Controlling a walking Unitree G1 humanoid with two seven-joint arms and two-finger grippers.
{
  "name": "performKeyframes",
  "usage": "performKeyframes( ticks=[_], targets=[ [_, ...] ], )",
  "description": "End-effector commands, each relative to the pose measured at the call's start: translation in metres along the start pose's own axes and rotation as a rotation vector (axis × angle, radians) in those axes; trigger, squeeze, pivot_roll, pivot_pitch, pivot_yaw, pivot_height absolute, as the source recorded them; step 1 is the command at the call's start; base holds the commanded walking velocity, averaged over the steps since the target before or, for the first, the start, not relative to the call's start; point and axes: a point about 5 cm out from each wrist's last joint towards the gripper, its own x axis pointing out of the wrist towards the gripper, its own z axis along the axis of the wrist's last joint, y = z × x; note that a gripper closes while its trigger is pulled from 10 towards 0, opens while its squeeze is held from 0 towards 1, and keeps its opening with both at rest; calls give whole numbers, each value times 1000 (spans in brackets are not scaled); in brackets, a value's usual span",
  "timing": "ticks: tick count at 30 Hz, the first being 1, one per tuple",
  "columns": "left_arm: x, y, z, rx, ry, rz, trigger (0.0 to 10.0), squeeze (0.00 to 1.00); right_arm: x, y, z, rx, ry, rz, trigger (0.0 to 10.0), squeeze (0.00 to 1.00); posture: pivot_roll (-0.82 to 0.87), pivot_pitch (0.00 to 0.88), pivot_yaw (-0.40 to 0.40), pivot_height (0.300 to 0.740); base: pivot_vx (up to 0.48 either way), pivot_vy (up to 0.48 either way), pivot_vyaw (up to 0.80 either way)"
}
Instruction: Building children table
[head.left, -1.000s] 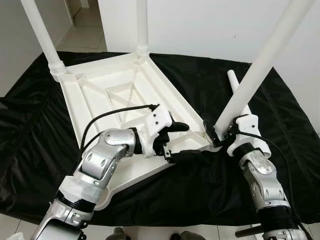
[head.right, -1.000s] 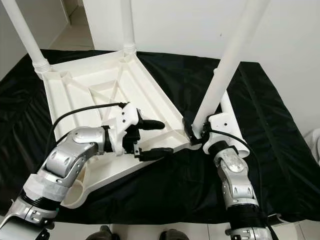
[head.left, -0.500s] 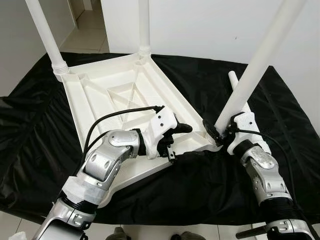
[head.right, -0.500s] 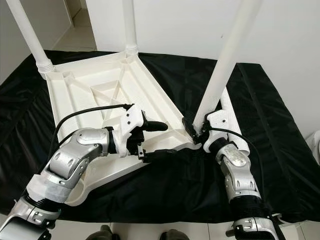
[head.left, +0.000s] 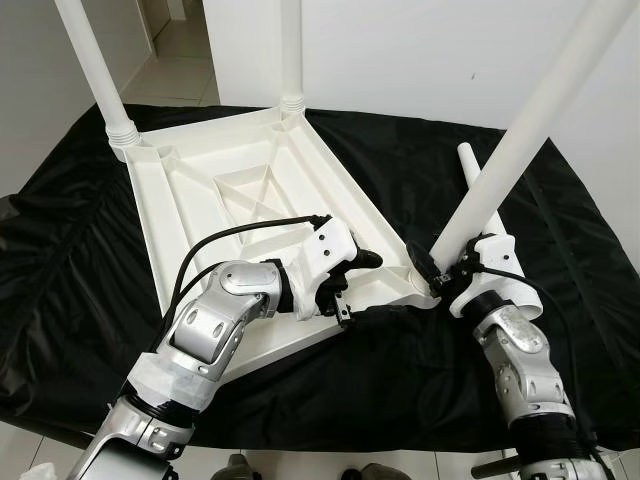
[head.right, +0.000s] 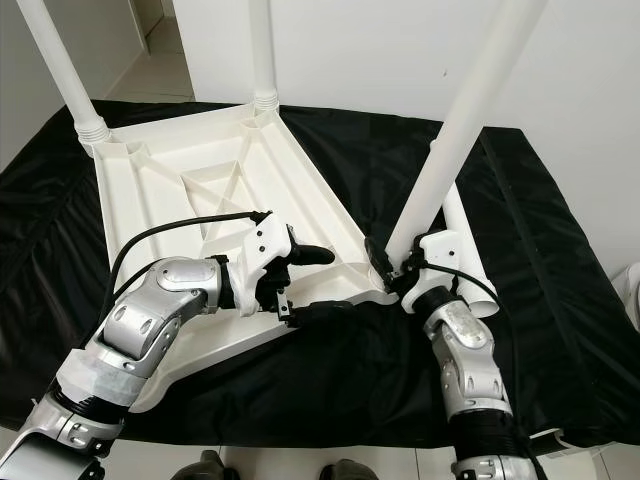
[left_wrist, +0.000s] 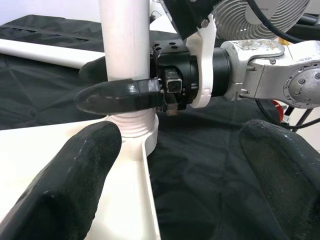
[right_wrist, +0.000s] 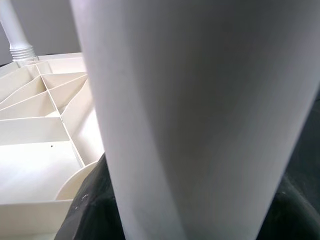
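Two grippers: your right gripper (head.left: 437, 272) clamps tilted white plastic leg (head.left: 520, 135); left gripper (head.left: 357, 285), fingers wide, straddles upturned white tabletop (head.left: 215, 180) edge, 9 o'clock.

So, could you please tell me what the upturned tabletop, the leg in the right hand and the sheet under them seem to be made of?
Tabletop: probably moulded plastic, matte white, judging by its ribbed underside. Leg in the right hand: likely the same plastic, a smooth white tube with a ringed end. Sheet: thin black film or coated fabric, creased and slightly shiny.
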Motion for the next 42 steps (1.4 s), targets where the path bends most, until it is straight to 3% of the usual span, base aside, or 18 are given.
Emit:
performKeyframes(
  ticks=[1,2,8,9,11,13,15,18,22,26,33,34,39,42],
  targets=[
    [-1,4,-3,3,12,76,10000,0,-3,3,-11,60,41,-43,10000,0,-7,19,-11,740,0,0,0],
    [-1,4,-3,0,11,76,10000,0,1,5,-8,69,35,-141,10000,0,-6,19,-14,740,0,0,0],
    [-1,3,-4,-3,8,74,10000,0,5,13,-2,33,21,-263,10000,0,-7,17,-17,740,0,0,0],
    [-1,3,-5,-3,9,75,10000,0,7,19,-1,21,35,-336,10000,0,-7,17,-22,740,0,0,0],
    [-1,3,-5,-3,9,75,10000,0,7,19,-1,21,35,-336,10000,0,-7,17,-22,740,0,0,0],
    [-3,5,-6,-1,11,86,10000,0,9,35,0,22,63,-495,10000,0,-5,14,-28,740,0,0,0],
    [-3,5,-6,-1,11,86,10000,0,9,35,0,22,63,-495,10000,0,-5,14,-28,740,0,0,0],
    [-4,6,-6,2,14,91,10000,0,5,50,-6,50,102,-628,10000,0,4,11,-34,740,0,0,0],
    [-7,9,-6,2,18,108,10000,0,6,61,-8,72,109,-624,10000,0,4,8,-33,740,0,0,0],
    [-8,11,-8,0,22,134,10000,0,4,54,-5,95,90,-646,10000,0,5,5,-32,740,0,0,0],
    [-7,17,-9,14,24,177,10000,0,5,58,-3,92,89,-637,10000,0,2,2,-35,740,0,0,0],
    [-7,20,-9,34,25,202,10000,0,3,57,-1,86,82,-647,10000,1000,2,1,-32,740,0,0,0],
    [-8,27,-10,57,30,266,10000,0,-2,54,4,85,48,-634,10000,1000,0,5,-26,740,0,0,0],
    [-8,25,-15,47,36,257,10000,0,-8,41,9,48,17,-600,10000,1000,-5,10,-22,740,0,0,0]
  ],
)
